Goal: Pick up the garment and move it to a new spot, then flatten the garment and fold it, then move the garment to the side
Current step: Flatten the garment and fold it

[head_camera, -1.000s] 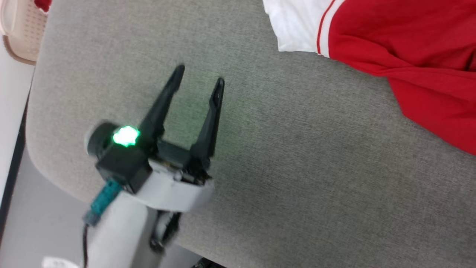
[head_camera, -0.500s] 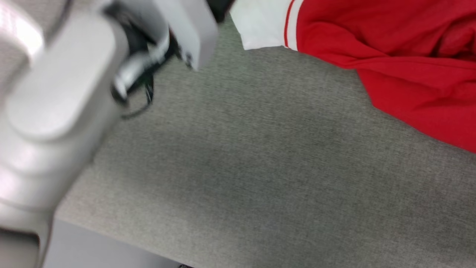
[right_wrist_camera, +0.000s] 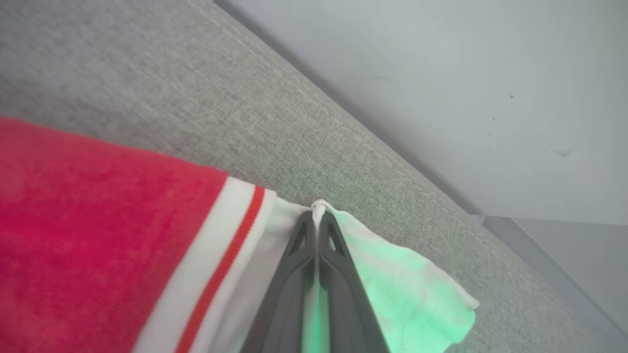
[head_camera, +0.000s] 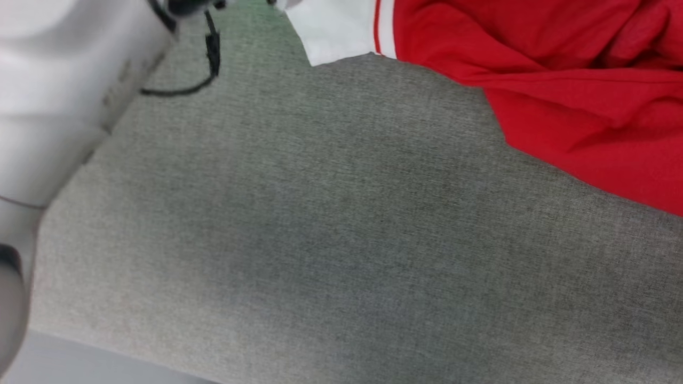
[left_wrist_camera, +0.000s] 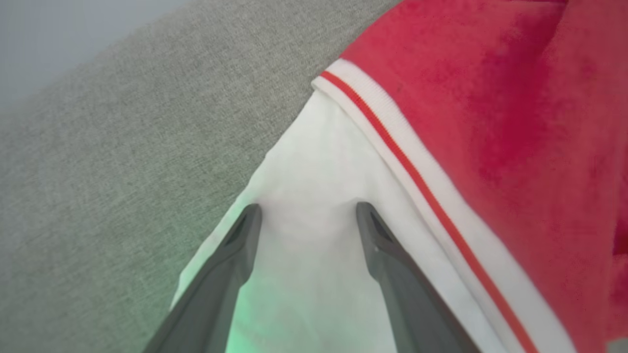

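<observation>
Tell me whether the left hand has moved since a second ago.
Yes. The left hand went from the bare cushion to the white sleeve of the garment, fingers open.

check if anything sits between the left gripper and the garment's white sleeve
Nothing visible does. The left gripper, fingers open, stands at the white sleeve of the garment, only bare cloth between them. The right gripper is shut on a white sleeve edge.

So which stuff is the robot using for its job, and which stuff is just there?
For the job:
- shirt
- left gripper, open over one white sleeve
- right gripper, shut on the other white sleeve

Just there:
- grey cushion under the shirt
- black cable by the robot's arm
</observation>
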### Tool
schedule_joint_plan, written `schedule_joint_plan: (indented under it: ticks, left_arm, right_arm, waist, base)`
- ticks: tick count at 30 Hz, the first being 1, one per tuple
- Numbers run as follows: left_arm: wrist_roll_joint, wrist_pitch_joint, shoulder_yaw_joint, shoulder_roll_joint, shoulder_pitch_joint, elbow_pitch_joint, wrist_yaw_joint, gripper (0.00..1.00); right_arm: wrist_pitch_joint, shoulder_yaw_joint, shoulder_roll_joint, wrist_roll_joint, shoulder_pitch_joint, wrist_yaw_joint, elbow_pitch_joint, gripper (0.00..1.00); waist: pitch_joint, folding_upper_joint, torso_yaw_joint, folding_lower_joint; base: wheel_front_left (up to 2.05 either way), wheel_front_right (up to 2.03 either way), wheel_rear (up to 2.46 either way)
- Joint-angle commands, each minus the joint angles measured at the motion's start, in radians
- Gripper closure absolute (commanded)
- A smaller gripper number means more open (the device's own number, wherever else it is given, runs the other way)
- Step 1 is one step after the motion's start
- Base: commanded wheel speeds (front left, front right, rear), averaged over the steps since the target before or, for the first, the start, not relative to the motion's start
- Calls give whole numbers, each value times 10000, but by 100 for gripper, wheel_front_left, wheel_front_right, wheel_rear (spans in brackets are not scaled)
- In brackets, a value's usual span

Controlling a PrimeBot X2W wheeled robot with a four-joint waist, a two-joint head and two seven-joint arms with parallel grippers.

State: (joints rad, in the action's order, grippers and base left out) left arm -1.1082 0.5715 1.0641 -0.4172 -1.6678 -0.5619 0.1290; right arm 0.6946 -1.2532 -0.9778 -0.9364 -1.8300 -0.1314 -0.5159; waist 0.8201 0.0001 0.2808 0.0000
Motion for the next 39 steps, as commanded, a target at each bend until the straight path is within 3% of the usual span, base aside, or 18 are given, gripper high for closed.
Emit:
schedule_joint_plan:
  ticks: [1, 9, 10, 11, 12, 18, 22, 28, 35, 39]
  left_arm:
    - [-116, 193, 213, 8, -40, -140, 15, 0]
    - [-792, 427, 1419, 239, -446, -950, 0, 1]
    - [-890, 433, 1544, 258, -470, -920, 2, 44]
    - [-981, 478, 1675, 251, -466, -877, 3, 78]
    - [-1066, 494, 1777, 215, -478, -859, 5, 100]
    - [-1649, -33, 1924, -88, -409, -1005, 1, 100]
    - [-1797, -1022, 1783, -356, -535, -1270, -7, 100]
    - [-2178, -2566, 1300, -278, -600, -2004, -4, 100]
    - [-2131, -5170, 354, 192, -1636, -3493, -4, 100]
    - [-1987, -6867, -167, 517, -2487, -4162, -3, 100]
  right_arm:
    - [101, -435, 85, -3, 590, 15, -200, 100]
    - [20, -491, 541, 78, 652, 2, -54, 100]
    - [23, -493, 566, 93, 681, 1, -30, 100]
    - [-7, -492, 583, 88, 693, -8, -9, 100]
    - [-71, -490, 601, 62, 685, -28, 16, 100]
    - [-801, -420, 739, -635, 599, -35, 32, 100]
    - [-1587, -325, 697, -1077, 425, -27, 36, 100]
    - [-2741, -36, 556, -1791, 176, 14, -673, 100]
    - [-4612, 1035, 1496, -2314, -373, 14, -2522, 100]
    - [-6182, 1532, 2246, -1882, -973, 16, -3781, 100]
  waist:
    - [140, -1, -140, 0]
    - [213, -1, -391, 0]
    - [207, -1, -408, 0]
    - [196, -1, -420, 0]
    - [187, -1, -436, 0]
    - [-102, -1, -617, 0]
    - [-567, -1, -833, 0]
    - [-1241, -1, -1171, 0]
    - [-1716, -1, -1586, 0]
    - [-2073, -1, -1808, 0]
  base:
    - [0, 0, 0]
    - [0, 0, 0]
    - [0, 0, 0]
    - [0, 0, 0]
    - [0, 0, 0]
    - [0, 0, 0]
    - [0, 0, 0]
    - [0, 0, 0]
    - [0, 0, 0]
    - [0, 0, 0]
